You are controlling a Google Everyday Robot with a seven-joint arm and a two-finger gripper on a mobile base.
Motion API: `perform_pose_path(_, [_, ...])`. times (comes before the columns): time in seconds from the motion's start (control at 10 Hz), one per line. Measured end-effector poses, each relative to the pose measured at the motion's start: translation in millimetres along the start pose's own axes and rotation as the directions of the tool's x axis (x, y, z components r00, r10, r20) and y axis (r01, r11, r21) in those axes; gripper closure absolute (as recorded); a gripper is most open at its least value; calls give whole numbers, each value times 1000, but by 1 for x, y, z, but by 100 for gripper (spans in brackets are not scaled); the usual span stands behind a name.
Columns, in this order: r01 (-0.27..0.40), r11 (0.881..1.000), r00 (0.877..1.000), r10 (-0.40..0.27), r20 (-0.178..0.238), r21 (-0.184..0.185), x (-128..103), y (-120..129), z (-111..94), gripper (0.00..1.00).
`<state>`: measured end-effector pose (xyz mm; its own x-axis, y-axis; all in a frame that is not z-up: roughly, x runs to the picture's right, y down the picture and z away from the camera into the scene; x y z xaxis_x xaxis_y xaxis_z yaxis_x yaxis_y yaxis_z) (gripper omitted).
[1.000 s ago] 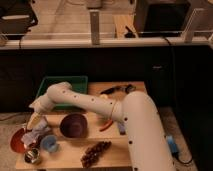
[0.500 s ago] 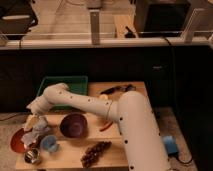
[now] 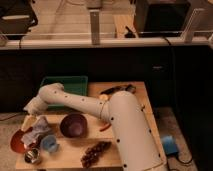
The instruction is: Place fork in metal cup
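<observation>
From my seat I see the arm (image 3: 85, 102) stretched across the table (image 3: 125, 102) toward its left side, with the wrist bent downward. The hand (image 3: 39, 130) hangs low over the front left corner as a pale cream-white mass. I cannot tell whether it is apart, together or clamped on anything, and I cannot pick out the fork.

The metal cup (image 3: 32, 156) stands at the front left edge of the table, just below a grey-blue cloth in my view. It is small, short and round, with a shiny silver wall and a dark mouth, and it stands upright. It looks much smaller than the bowls near it. Just beside it on the right is a light blue cup (image 3: 50, 144). A reddish bowl (image 3: 18, 141) sits behind and to its left, partly covered by the cloth.

A dark purple bowl (image 3: 74, 125) sits near the middle. A dark bunched cluster (image 3: 95, 149) lies at the front edge, and a green tray (image 3: 67, 81) rests at the back left.
</observation>
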<state>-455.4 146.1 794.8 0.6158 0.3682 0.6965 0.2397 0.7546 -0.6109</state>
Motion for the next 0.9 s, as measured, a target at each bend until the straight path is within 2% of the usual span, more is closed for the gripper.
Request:
perform_pose_path(0.5, [-2, 1000, 999, 2, -33, -8, 2, -1, 4, 89])
perform_pose_path(0.6, [-3, 1000, 999, 3, -37, -7, 2, 0, 3, 96])
perform_pose_path(0.7, [-2, 1000, 999, 2, -40, 1, 1, 2, -1, 100])
perform_pose_path(0.9, [13, 1000, 999, -12, -39, 21, -4, 5, -15, 100])
